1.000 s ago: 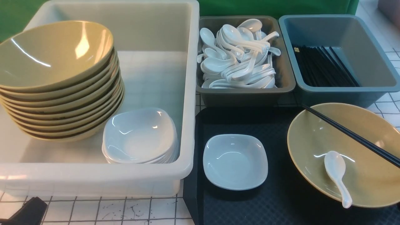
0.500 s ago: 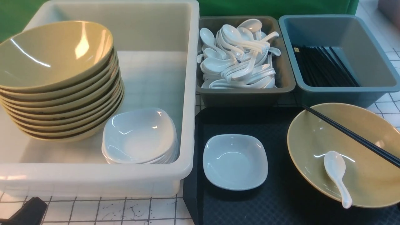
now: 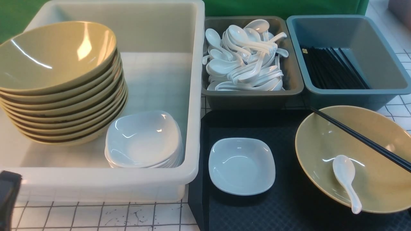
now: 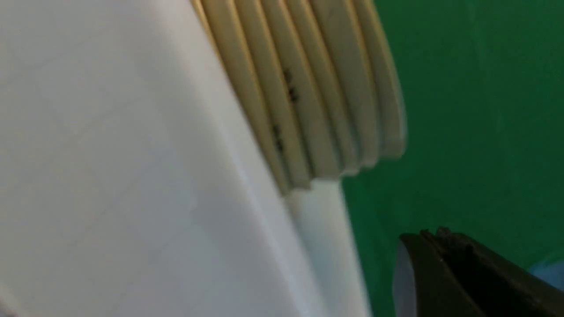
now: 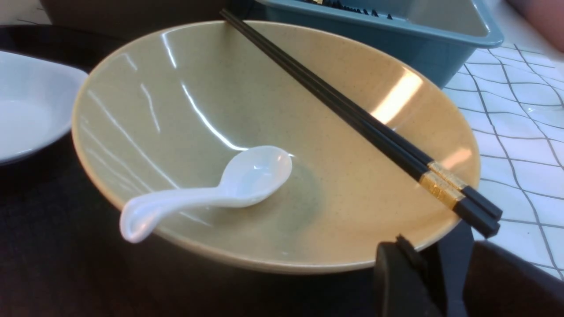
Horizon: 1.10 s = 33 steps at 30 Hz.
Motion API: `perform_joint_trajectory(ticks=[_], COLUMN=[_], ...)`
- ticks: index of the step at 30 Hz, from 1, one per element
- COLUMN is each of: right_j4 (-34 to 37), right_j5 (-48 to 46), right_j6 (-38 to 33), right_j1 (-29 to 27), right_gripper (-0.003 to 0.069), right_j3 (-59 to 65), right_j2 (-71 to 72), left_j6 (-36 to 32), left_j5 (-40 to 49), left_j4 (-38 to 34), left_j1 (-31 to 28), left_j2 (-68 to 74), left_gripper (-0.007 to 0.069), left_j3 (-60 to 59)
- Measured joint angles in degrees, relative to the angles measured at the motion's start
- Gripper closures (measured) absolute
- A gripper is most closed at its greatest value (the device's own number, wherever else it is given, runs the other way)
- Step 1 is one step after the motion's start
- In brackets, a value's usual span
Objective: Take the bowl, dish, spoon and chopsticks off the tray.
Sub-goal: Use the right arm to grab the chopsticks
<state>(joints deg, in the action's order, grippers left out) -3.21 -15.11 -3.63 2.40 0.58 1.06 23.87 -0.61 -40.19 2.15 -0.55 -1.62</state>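
Left hand: a dark block at the left edge of the front view, in front of the white tub's near wall. A second ago it sat lower, in the bottom corner; it has risen. In its wrist view, its jaws are pressed together, closed on nothing.

Right hand: seen only in its wrist view, low beside the bowl's rim. We see its two black fingers a little apart with nothing between them.

Nothing else has shifted since the earlier frames.

Tray: black, diamond-textured, low rim, on the gridded white bench.
- The dish, glossy white and square with rounded corners, sits on its left part.
- The bowl, wide, shallow, glossy olive-yellow and faintly speckled, sits on its right part.

Spoon: glossy white, with its scoop inside the bowl and its stubby handle over the near rim.

Chopsticks: thin black pair laid across the bowl rim to rim, with gold bands near the butt ends.

Tub: holds a stack of bowls and a stack of dishes. Behind the tray are a grey bin heaped with white spoons and a blue-grey bin of black sticks.

Limits: the front view cuts off the bowl's right side and the chopstick ends. The left wrist view is blurred; we make out only tub wall, stacked rims and green backdrop.
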Motion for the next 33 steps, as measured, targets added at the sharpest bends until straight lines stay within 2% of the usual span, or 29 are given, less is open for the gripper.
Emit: perform_joint_trajectory(ticks=[1,5,19,22,25,27,30,33], right_j4=[0.0,0.0,0.12,3.76,7.27,7.67,7.92,8.1], right_j5=[0.0,0.0,0.89,4.24,8.92,11.58,13.05,7.19], right_j6=[0.0,0.0,0.56,8.96,22.44,26.47,33.18,36.02], right_j1=[0.0,0.0,0.0,0.0,0.0,0.0,0.24,2.41], right_gripper=[0.0423,0.0423,0.0423,0.0423,0.0423,0.0423,0.0423,0.0434], right_j3=[0.0,0.0,0.05,0.61,0.96,0.96,0.96,-1.72], right_j2=[0.0,0.0,0.0,0.0,0.0,0.0,0.0,-1.26], left_j6=[0.0,0.0,0.0,0.06,2.66,3.73,2.56,-1.68], left_j5=[-1.64,-2.97,-4.42,-4.42,-5.11,-4.45,2.88,12.16], left_j4=[-2.67,-5.5,-6.31,-6.46,-8.73,-9.22,-6.54,-1.49], left_j1=[0.0,0.0,0.0,0.0,0.0,0.0,0.02,0.62], left_j2=[0.0,0.0,0.0,0.0,0.0,0.0,0.0,2.41], left_gripper=[0.0626,0.0626,0.0626,0.0626,0.0626,0.0626,0.0626,0.0626], left_j3=[0.0,0.0,0.0,0.0,0.0,0.0,3.59,10.7])
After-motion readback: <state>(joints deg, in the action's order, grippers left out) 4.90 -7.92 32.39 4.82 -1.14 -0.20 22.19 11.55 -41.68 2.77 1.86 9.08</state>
